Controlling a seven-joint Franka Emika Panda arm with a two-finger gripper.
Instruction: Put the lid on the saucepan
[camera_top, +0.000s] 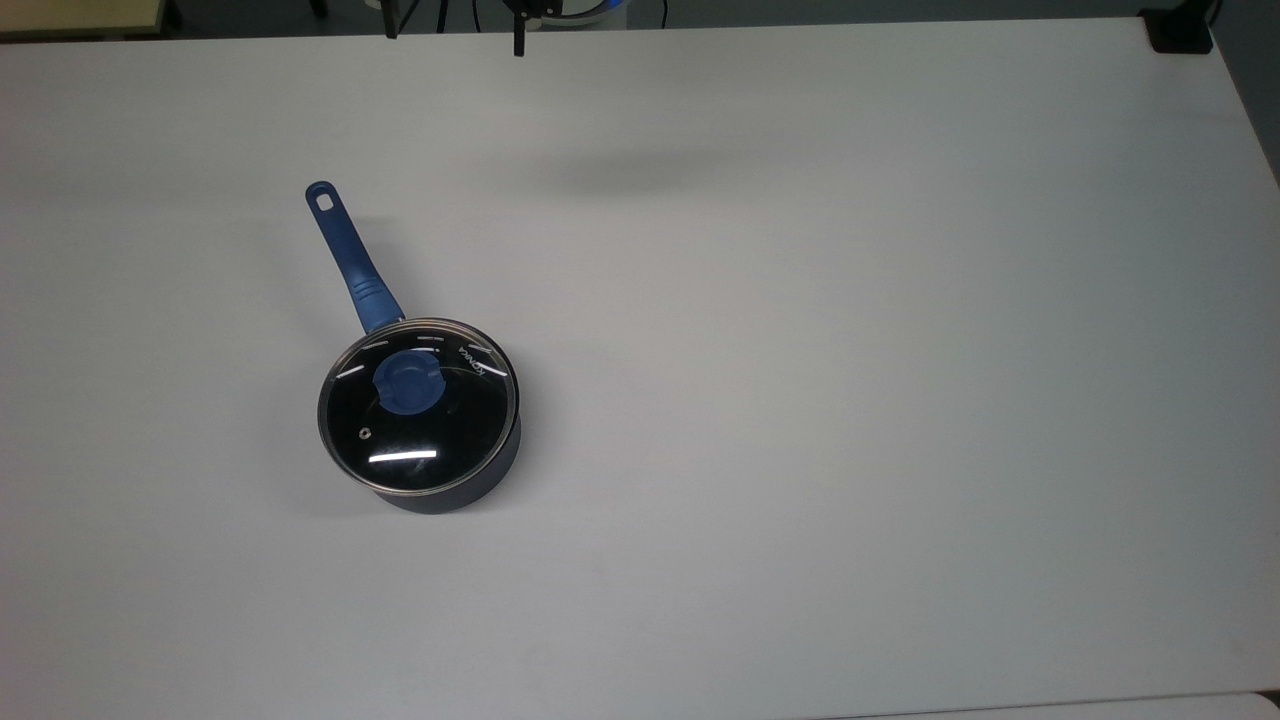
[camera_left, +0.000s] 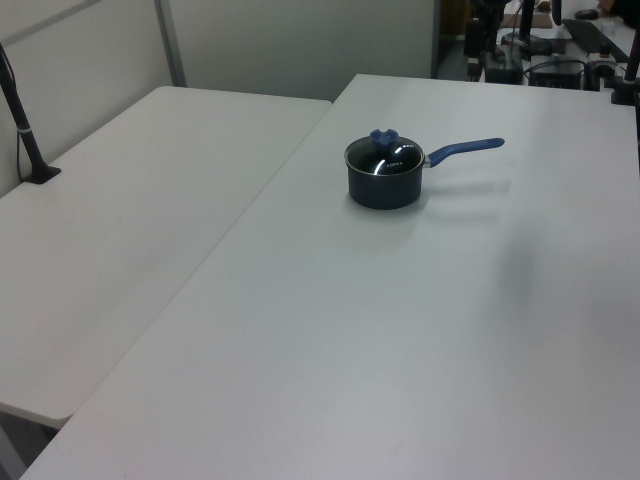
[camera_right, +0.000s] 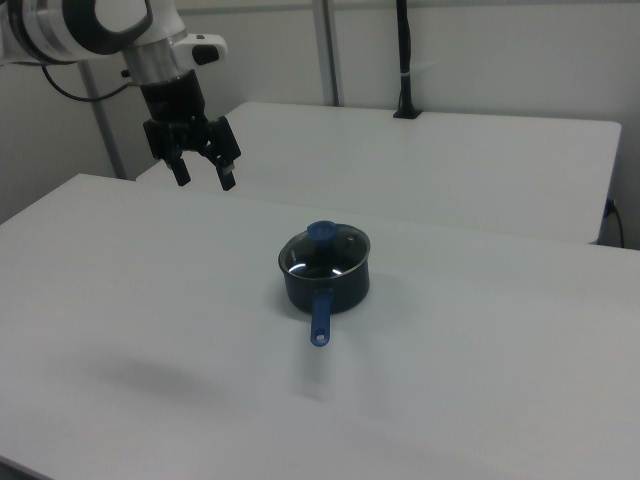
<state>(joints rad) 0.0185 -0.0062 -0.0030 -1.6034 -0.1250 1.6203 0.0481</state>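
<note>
While lid (camera_top: 418, 405) caps saucepan (camera_top: 455, 492) — right view reveals spread tool (camera_right: 204, 179).

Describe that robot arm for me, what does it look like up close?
In the right view, the arm has rounded white shells with black rings at its joints, and a dark cable trails behind it. Its hand is black, with a boxy body and two short, straight black fingers spread apart.

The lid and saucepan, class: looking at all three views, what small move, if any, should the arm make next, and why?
Probably none beyond staying clear. The lid already sits flat on the saucepan, its rim matching the pan's. The end effector hangs open and empty, well apart from the pan, so the job looks done.
</note>
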